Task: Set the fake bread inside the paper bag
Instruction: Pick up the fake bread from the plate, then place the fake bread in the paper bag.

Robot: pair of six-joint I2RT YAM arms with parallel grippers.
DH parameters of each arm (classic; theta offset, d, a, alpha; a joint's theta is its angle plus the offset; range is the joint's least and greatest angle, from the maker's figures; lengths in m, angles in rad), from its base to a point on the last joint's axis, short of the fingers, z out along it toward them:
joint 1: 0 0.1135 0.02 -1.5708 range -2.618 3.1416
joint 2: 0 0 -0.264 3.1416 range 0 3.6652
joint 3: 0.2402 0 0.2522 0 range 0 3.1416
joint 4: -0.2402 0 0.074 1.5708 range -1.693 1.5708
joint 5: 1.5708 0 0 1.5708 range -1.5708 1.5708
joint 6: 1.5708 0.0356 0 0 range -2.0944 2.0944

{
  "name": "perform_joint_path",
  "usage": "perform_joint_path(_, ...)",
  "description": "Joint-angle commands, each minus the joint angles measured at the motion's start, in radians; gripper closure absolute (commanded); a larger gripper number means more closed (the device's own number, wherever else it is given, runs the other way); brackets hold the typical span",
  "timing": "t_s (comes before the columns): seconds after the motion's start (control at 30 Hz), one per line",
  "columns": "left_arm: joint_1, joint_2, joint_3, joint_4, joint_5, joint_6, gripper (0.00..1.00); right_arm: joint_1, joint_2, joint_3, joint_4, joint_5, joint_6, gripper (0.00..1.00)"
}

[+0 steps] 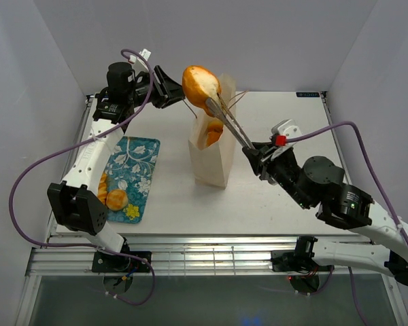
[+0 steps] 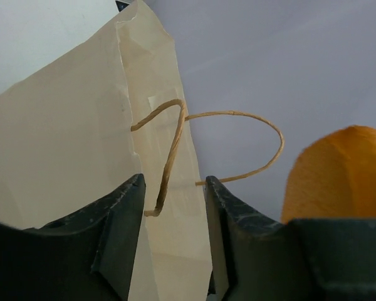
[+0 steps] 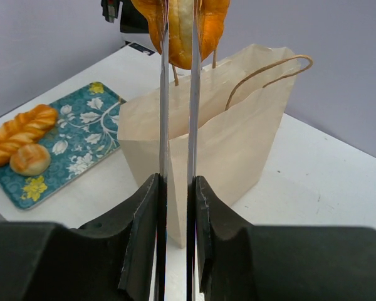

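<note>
Golden-brown glossy roll [image 1: 198, 81] between steel tongs [image 1: 230, 122]

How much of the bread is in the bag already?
Done: at least one pastry sits inside the paper bag. In hand: the right end effector holds tongs pinching an oval roll above the bag's mouth, while the left end effector is at the bag's handle. Still to go: a braided loaf and small bun on the tray.
</note>
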Motion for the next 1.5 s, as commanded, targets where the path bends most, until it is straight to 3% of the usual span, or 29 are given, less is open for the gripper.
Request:
perform_joint_path(0.0,0.004,0.002,-0.004,0.053,0.038,-0.013,0.54,0.002,0.023,0.014,0.130,0.080,-0.044,0.92)
perform_joint_path(0.2,0.005,0.005,-0.010,0.059,0.049,-0.015,0.83,-0.018,0.025,0.002,0.137,0.091,-0.018,0.92)
perform_joint_path(0.3,0.004,-0.003,-0.012,0.060,0.052,-0.013,0.92,-0.067,0.009,-0.016,0.137,0.026,0.039,0.92)
perform_joint_path(0.67,0.004,-0.041,-0.012,0.043,0.051,-0.013,1.00,-0.378,-0.003,-0.047,0.134,-0.392,0.324,0.92)
perform_joint_path(1.03,0.004,-0.043,0.000,0.046,0.058,-0.021,1.00,-0.687,0.006,-0.077,0.135,-0.853,0.586,0.92)
perform_joint_path(1.47,0.006,-0.061,0.017,0.045,0.063,-0.028,1.00,-0.734,0.028,-0.079,0.126,-0.912,0.589,0.92)
